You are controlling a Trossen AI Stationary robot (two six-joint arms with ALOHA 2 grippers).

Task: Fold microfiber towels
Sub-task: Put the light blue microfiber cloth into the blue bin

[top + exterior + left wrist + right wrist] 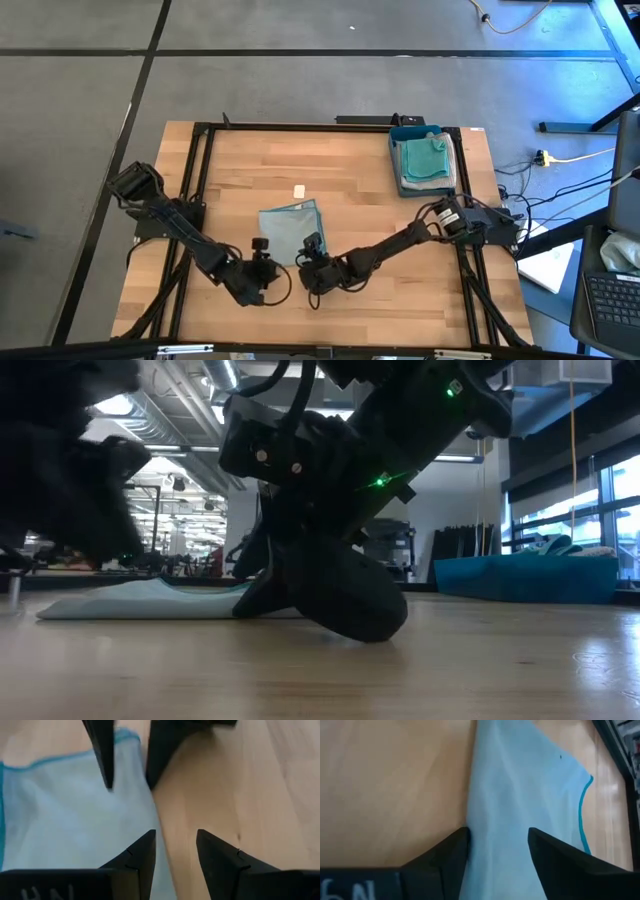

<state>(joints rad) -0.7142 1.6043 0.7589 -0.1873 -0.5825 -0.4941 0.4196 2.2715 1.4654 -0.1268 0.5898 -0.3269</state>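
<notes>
A pale blue microfiber towel point(290, 225) with a teal hem lies flat on the wooden table near its middle; it also shows in the low view point(140, 600). My left gripper point(262, 247) is open and low at the towel's near left edge, one finger over the cloth point(60, 810) and one over bare wood. My right gripper point(314, 245) is open and low at the towel's near right edge, with the cloth point(530, 785) running between its fingers. The right gripper's fingertips point(105, 755) also show in the left wrist view. My left gripper stands with its open fingers on either side of the towel's near edge point(155, 815); I cannot tell whether they touch it. My right gripper stands with its open fingers point(455, 850) over the towel's edge strip point(495, 820), slanting down; I cannot tell whether they touch it.
A blue plastic tray point(393, 165) at the far right holds a stack of folded towels point(425, 155), a teal one on top; it also shows in the low view point(520, 575). A small white tag point(299, 191) lies on the wood beyond the towel.
</notes>
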